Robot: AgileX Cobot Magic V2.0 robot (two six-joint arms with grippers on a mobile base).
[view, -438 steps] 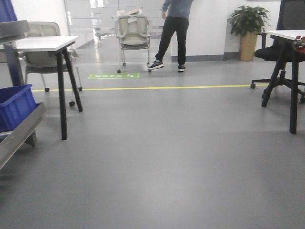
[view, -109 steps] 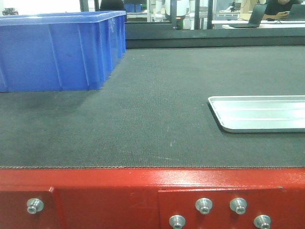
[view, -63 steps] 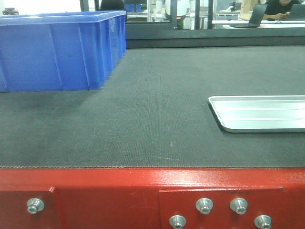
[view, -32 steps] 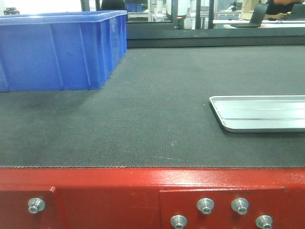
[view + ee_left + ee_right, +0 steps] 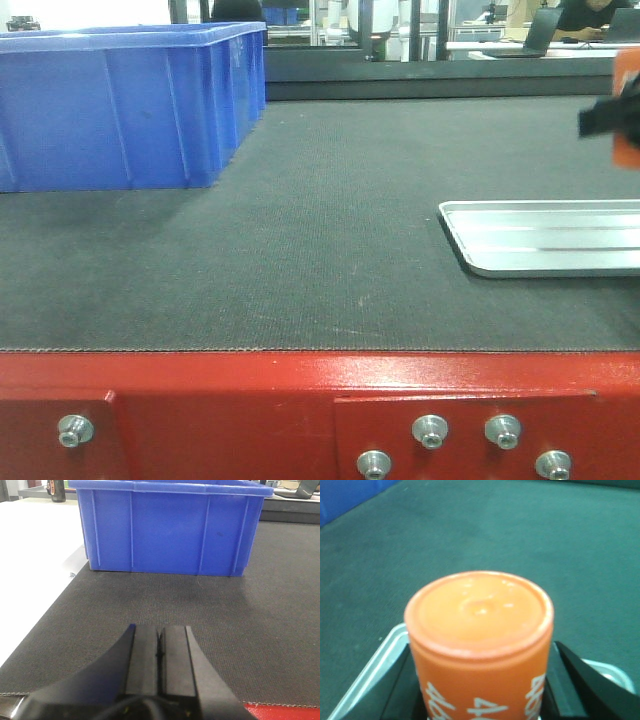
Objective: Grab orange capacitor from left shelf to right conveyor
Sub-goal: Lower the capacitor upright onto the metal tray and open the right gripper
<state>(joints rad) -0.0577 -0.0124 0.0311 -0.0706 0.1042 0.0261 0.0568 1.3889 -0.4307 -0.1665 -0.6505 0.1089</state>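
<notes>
Holding small orange cylindrical capacitor (image 5: 479, 645) upright, black right gripper (image 5: 480, 690) clamps its sides above shallow silver metal tray (image 5: 545, 238); dark grey textured conveyor belt (image 5: 300, 250) lies below, leftward. Black left gripper (image 5: 159, 652) pressed closed, empty, near blue plastic bin (image 5: 167, 527).

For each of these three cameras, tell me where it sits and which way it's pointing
Front view: low at the right conveyor's red frame, looking across the belt; the right gripper enters at right.
Left wrist: behind the shut left gripper, facing the blue bin.
Right wrist: behind the right gripper, looking down past the orange capacitor to the silver tray.
Shared: bin in front and left views; capacitor and tray in front and right.
</notes>
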